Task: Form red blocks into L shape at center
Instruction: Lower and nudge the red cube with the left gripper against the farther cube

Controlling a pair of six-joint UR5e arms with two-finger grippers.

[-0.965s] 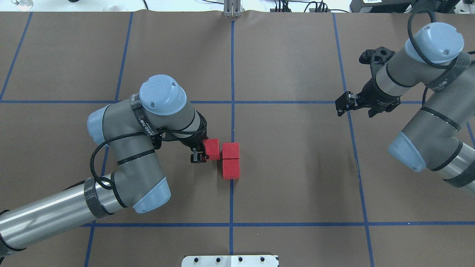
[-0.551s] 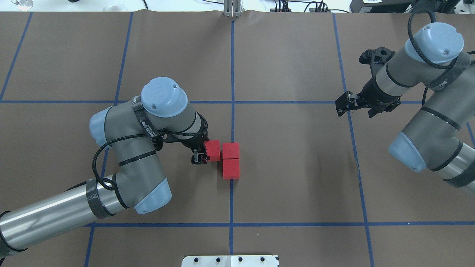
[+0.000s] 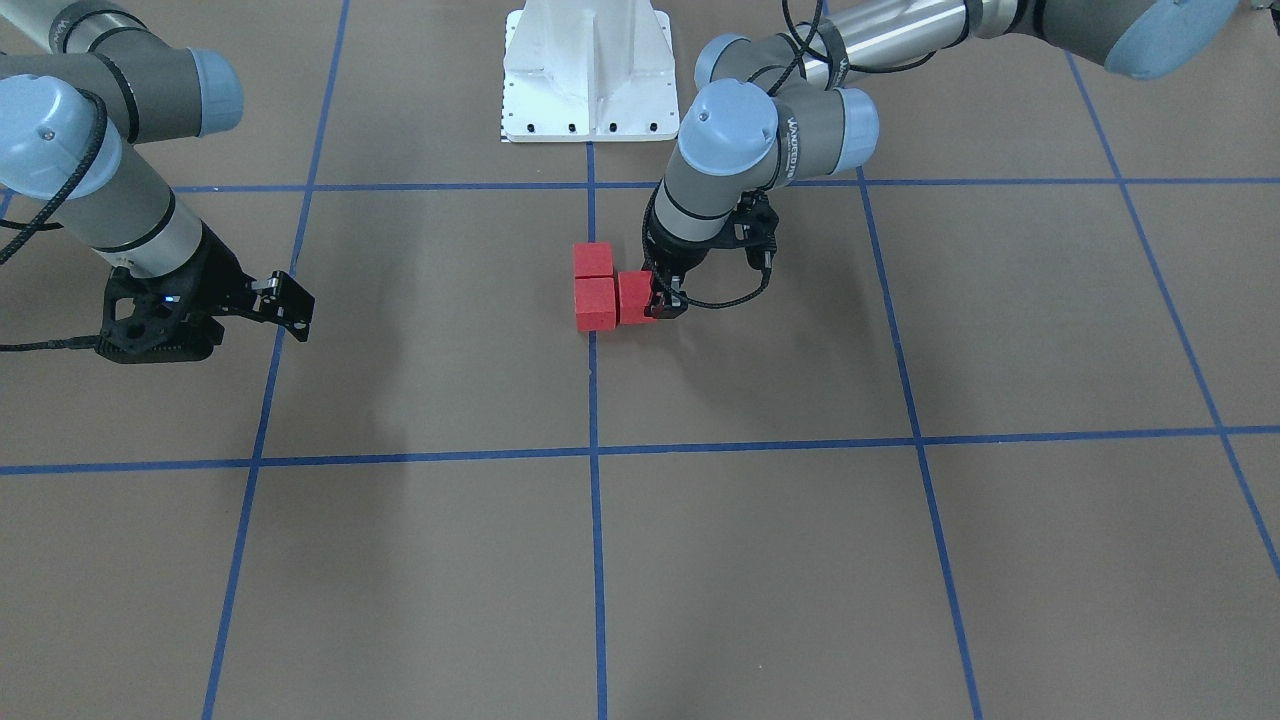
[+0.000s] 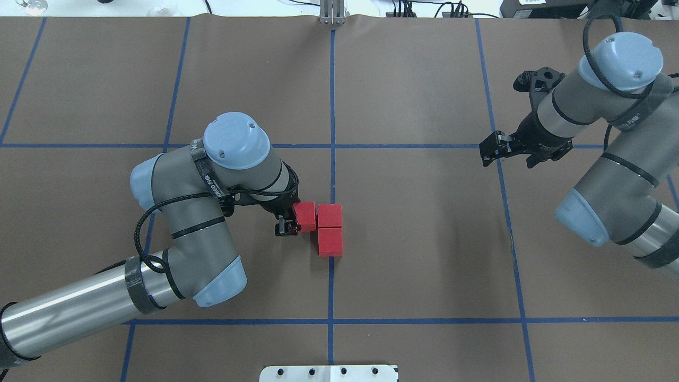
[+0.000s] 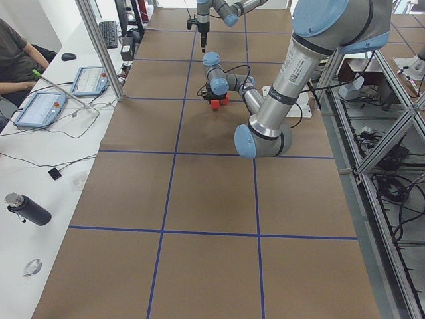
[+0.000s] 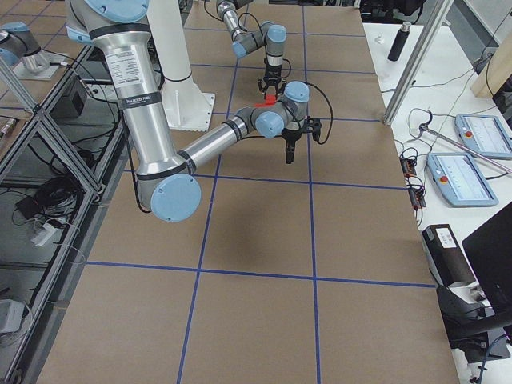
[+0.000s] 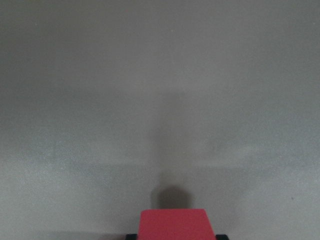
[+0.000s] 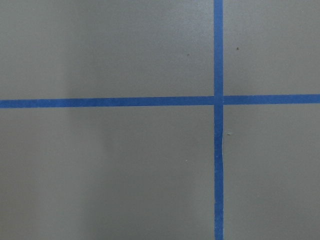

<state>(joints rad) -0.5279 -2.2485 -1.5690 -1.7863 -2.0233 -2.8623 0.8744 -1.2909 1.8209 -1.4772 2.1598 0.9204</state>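
Two red blocks (image 4: 330, 215) (image 4: 330, 242) lie touching in a column on the middle blue tape line (image 4: 332, 175). They also show in the front-facing view (image 3: 595, 303) (image 3: 593, 260). My left gripper (image 4: 293, 220) is shut on a third red block (image 4: 305, 216), held right beside the far block's left face, so the three make an L. I cannot tell whether it rests on the surface. The left wrist view shows this block (image 7: 174, 225) between the fingertips. My right gripper (image 4: 490, 149) hangs over the right grid line, open and empty, far from the blocks.
The robot's white base plate (image 4: 329, 373) sits at the near edge on the middle line. A metal bracket (image 4: 331, 13) stands at the far edge. Brown surface with blue tape lines lies all round the blocks.
My left gripper has carried its red block slightly right and toward the robot, still close beside the two lying blocks. The right arm has not moved.
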